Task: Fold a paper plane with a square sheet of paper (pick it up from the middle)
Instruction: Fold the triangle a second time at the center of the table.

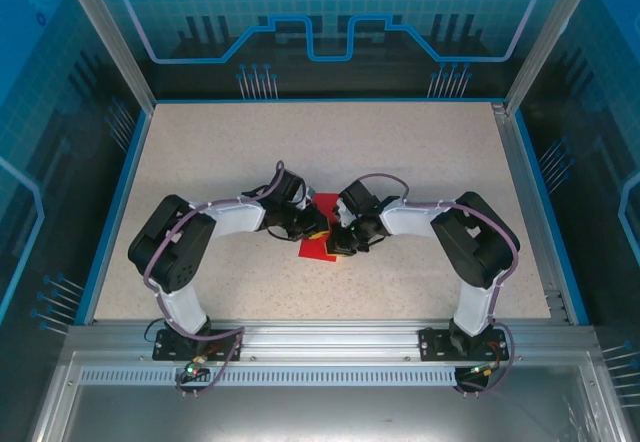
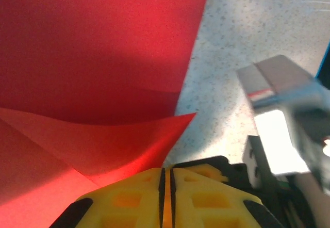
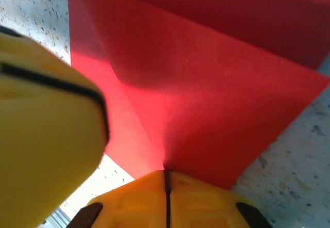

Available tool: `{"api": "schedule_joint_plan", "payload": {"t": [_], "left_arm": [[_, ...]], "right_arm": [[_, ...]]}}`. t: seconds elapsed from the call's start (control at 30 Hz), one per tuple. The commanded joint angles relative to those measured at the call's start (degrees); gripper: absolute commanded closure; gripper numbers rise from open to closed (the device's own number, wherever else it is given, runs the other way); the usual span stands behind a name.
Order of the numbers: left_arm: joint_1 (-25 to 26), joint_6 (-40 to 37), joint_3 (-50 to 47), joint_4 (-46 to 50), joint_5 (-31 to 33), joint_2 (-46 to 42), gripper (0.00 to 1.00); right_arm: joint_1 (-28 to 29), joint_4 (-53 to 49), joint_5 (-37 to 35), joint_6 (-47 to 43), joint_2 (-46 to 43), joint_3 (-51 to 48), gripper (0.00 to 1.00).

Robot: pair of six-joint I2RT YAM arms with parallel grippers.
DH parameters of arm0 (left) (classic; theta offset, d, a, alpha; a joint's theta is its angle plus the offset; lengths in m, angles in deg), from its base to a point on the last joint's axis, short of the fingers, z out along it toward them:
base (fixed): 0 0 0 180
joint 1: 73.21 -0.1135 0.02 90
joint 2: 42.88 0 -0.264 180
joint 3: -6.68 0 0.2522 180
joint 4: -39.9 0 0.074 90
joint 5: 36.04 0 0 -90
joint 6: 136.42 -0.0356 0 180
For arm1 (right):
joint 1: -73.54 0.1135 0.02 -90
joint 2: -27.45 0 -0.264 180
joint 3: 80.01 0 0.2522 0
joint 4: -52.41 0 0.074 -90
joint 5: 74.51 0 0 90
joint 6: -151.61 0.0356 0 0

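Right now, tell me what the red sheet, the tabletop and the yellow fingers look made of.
The red sheet: thin matte paper; it holds sharp creases and curls. The tabletop: speckled beige, perhaps laminate, fairly matte. The yellow fingers: probably moulded plastic, smooth, with recessed pockets.

The square sheet of paper (image 1: 316, 249) is lying mid-table, bright red and partly folded, its creased flap lifting, one pointed corner (image 2: 192, 115) aiming toward three o'clock.

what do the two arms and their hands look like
Both the left arm and right arm have bulky black joint housings, white link sections and purple-grey cables looped along them. The left hand and right hand have yellow fingers with black trim.
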Motion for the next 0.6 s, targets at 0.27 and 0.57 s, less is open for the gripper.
{"api": "schedule_joint_plan", "payload": {"t": [0.27,0.57], "left_arm": [[-0.8,-1.8,0.7,4.4,7.8,6.0,0.89],[-3.6,-4.3,1.4,7.2,10.3,4.5,0.89]], "right_arm": [[-0.2,-4.5,-2.5,-0.1,3.7,-2.6,0.94],[-0.2,-6.3,-3.1,-0.5,4.3,-1.8,0.98]]}}
